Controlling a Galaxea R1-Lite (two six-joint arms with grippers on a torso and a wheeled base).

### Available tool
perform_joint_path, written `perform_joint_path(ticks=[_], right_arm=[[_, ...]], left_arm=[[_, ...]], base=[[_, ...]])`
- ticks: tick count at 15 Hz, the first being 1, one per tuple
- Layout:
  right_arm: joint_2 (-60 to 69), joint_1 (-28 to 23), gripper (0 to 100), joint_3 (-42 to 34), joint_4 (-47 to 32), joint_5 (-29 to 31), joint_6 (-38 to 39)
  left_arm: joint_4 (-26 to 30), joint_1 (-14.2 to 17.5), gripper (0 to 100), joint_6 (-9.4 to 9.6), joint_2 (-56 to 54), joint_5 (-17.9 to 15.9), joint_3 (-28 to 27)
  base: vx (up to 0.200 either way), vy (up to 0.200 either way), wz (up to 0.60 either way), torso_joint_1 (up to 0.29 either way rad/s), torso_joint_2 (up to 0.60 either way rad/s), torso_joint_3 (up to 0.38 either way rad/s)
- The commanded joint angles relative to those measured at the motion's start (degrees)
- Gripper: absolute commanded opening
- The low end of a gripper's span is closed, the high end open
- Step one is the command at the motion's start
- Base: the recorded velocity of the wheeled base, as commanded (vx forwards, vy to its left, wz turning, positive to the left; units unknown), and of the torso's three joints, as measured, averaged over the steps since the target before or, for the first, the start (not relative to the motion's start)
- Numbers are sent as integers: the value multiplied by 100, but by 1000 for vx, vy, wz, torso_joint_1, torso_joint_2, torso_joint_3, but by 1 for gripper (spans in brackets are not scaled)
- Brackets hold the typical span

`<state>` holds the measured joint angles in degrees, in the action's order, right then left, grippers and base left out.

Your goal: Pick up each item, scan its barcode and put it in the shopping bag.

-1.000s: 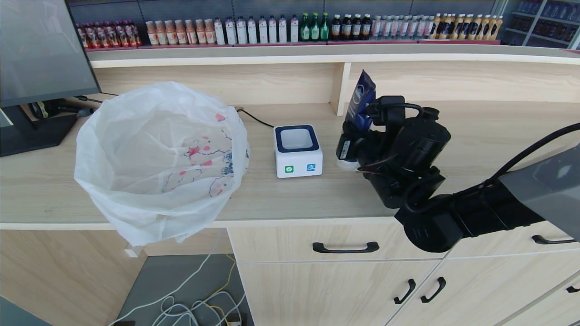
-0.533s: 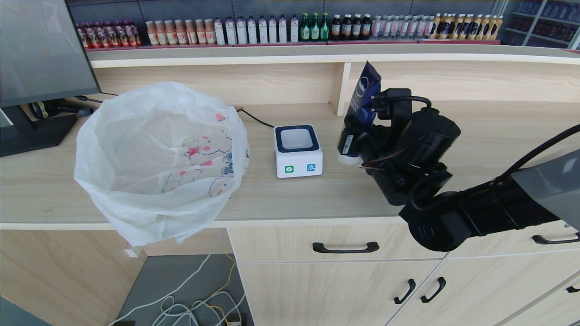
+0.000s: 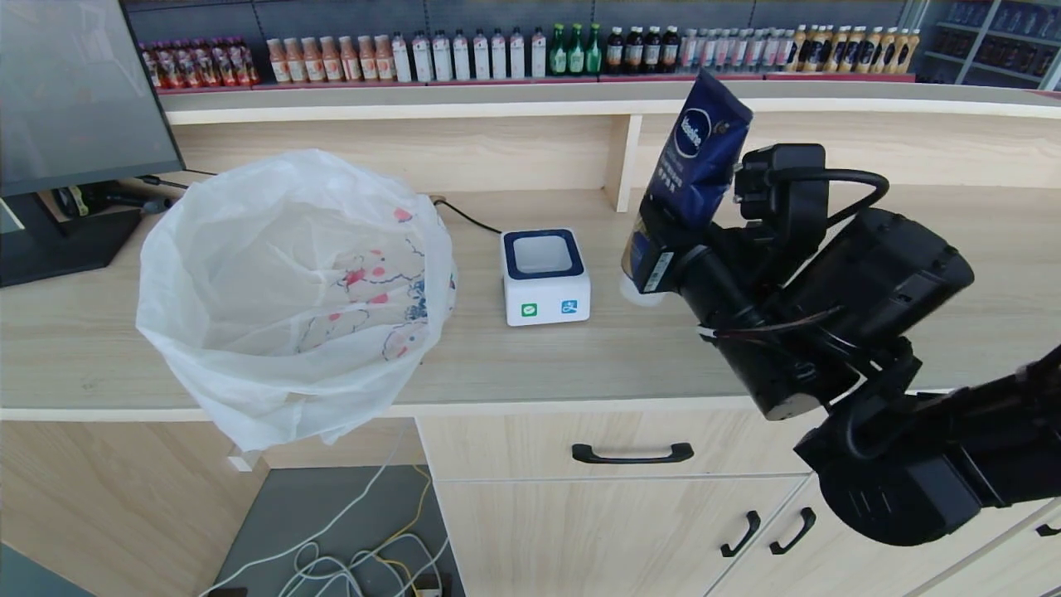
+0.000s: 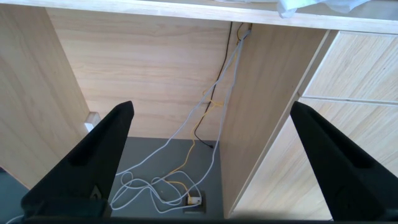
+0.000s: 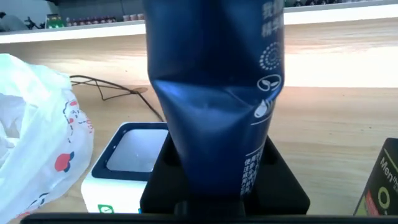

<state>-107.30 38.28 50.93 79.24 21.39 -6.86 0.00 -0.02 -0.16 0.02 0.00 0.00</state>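
A dark blue tube (image 3: 692, 166) with a white cap pointing down hangs above the wooden counter (image 3: 530, 365), and my right gripper (image 3: 684, 265) is shut on its lower part. It is just right of the white scanner (image 3: 545, 275) with the blue-rimmed window. The right wrist view has the tube (image 5: 214, 87) up close in that gripper (image 5: 217, 190), with the scanner (image 5: 127, 165) and the bag (image 5: 34, 137) behind. The white shopping bag (image 3: 290, 282) stands open at the counter's left. My left gripper (image 4: 211, 168) is open below the counter, over floor cables.
A monitor (image 3: 75, 91) stands at the far left. A raised back ledge with an upright divider (image 3: 623, 162) runs behind the scanner. A green-and-black box (image 5: 382, 186) sits on the counter beside the tube. Drawers (image 3: 630, 452) are below the counter's edge.
My right arm has raised the blue tube off the counter, up toward the camera and a little to the right. Bag and scanner stay put.
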Motion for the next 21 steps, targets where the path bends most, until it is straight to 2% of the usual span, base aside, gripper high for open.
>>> perform_joint_path(ticks=[1, 3, 8, 9, 12, 17, 21], right_arm=[[614, 382, 0, -910, 399, 14, -166], [1089, 479, 0, -1622, 628, 5, -272], [2143, 778, 0, -2782, 628, -21, -500], [2416, 813, 0, -3230, 628, -21, -641], [2820, 813, 0, -3801, 628, -12, -817], [3479, 813, 0, -4460, 619, 5, -1616], [3998, 813, 0, -5014, 593, 5, -1968]], left_arm=[[0, -6, 100, -2, -2, 0, 0], [0, 2, 100, -2, -2, 0, 0], [0, 2, 100, -2, -2, 0, 0], [0, 2, 100, -2, -2, 0, 0], [0, 2, 100, -2, -2, 0, 0], [0, 2, 100, -2, -2, 0, 0], [0, 2, 100, -2, -2, 0, 0]], base=[[0, 0, 0, 0, 0, 0], [0, 0, 0, 0, 0, 0], [0, 0, 0, 0, 0, 0], [0, 0, 0, 0, 0, 0], [0, 0, 0, 0, 0, 0], [0, 0, 0, 0, 0, 0], [0, 0, 0, 0, 0, 0]])
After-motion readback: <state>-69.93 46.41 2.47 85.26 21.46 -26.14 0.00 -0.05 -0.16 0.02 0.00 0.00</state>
